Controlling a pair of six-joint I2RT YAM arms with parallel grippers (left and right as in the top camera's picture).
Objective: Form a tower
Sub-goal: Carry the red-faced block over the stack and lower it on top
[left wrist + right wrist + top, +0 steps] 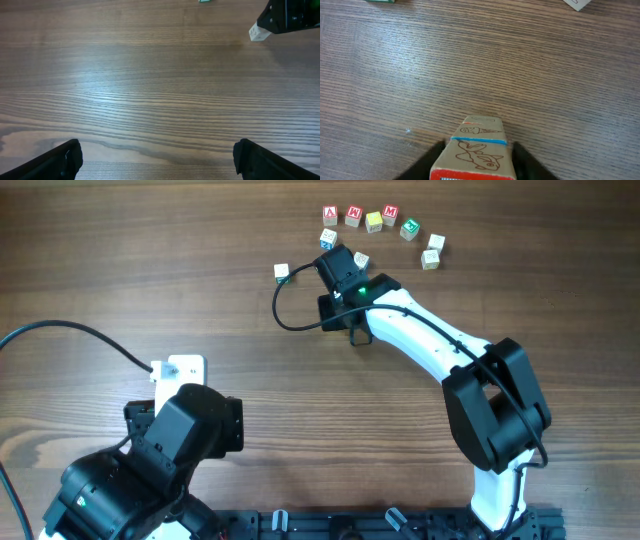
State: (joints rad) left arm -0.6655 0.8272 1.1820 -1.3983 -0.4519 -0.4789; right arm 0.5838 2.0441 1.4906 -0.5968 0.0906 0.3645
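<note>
1. Nearest the robot's base, the left hand (157, 155) hovers over bare wooden table (200, 260), its two dark fingers spread wide apart with nothing between them.
2. Further out, the right hand (336, 266) reaches toward the middle of the table. Its fingers (432, 161) flank the tower's (476, 150) top cube; I cannot tell whether they press on it.
3. The tower stands on the table between those fingers: a red-faced cube with a fish drawing on its side, and a blue line where it meets the cube below.
4. Loose pale cubes (282, 272) lie just beside that hand.
5. Farthest away, a curved row of cubes (374, 221) shows red, yellow and green faces.
</note>
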